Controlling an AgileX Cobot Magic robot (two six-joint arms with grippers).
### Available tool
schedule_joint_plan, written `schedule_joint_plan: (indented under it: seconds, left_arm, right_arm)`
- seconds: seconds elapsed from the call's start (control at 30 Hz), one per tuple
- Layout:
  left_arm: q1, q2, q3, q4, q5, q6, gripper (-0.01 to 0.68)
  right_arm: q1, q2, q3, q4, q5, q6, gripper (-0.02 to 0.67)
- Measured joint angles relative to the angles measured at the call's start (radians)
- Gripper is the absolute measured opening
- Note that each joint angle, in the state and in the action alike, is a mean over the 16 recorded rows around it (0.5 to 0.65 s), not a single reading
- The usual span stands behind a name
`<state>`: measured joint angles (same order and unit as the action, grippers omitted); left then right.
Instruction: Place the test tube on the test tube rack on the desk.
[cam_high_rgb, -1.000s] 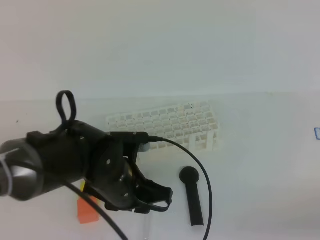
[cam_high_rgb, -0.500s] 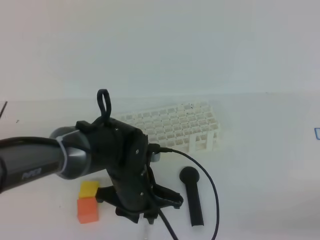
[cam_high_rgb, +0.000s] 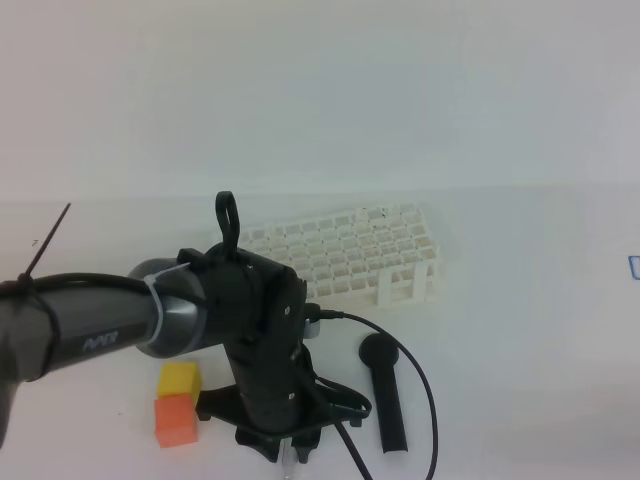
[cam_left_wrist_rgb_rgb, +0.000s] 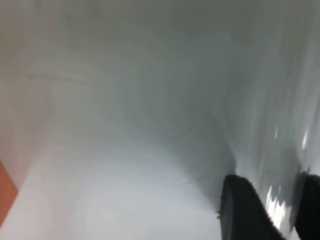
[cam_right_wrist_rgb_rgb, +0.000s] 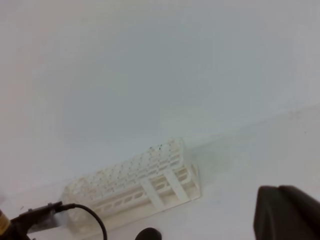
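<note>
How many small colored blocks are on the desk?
2. The yellow block and the orange block lie together left of the left gripper, yellow behind orange and touching it. The arm could hide more.

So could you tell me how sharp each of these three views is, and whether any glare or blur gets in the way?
Exterior high view: fairly sharp, evenly lit, soft shadows; the test tube rack and left gripper read clearly. Left wrist view: heavily smeared by blur, with bright glare streaks on the right near the dark fingers. Right wrist view: soft and washed out, white on white, though the rack's grid is still legible.
</note>
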<state>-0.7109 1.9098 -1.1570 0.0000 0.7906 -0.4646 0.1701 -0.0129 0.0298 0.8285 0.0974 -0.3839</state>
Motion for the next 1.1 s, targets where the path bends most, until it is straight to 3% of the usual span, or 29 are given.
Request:
schedule_joint_plan:
  seconds: [0.37, 0.87, 1.1]
  left_arm:
    - [0.0, 0.028, -0.008, 0.0, 0.013, -0.002, 0.23]
    - [0.0, 0.033, -0.035, 0.027, 0.049, 0.056, 0.018]
    - [0.0, -0.063, -0.115, 0.04, 0.069, 0.15, -0.001]
  right_arm:
    - [0.0, 0.0, 0.0, 0.039, 0.0, 0.0, -0.001]
    - [0.0, 0.0, 0.0, 0.059, 0.0, 0.0, -0.001]
    - [0.0, 0.0, 0.0, 0.076, 0.013, -0.004, -0.001]
